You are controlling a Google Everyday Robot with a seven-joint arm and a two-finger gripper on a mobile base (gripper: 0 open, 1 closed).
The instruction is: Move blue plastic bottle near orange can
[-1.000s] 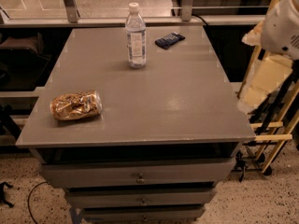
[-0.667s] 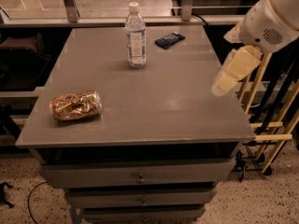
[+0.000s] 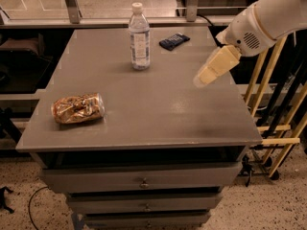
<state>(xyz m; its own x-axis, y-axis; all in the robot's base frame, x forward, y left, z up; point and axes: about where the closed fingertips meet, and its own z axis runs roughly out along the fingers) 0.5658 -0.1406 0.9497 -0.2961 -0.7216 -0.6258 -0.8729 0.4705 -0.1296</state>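
One blue plastic bottle stands upright at the far side of the bench, uncrowded and easy to grasp. It sits left of and beyond the fingers, well apart from them. Orange can lies crushed on its side, far left of the fingers, nearer the camera. Gripper hovers over the bench's right side, fingers wide open, holding nothing. Dark packet lies beyond the fingers.

Blue plastic bottle upright, far side of table; orange can near-left, well apart; hand over rt side.
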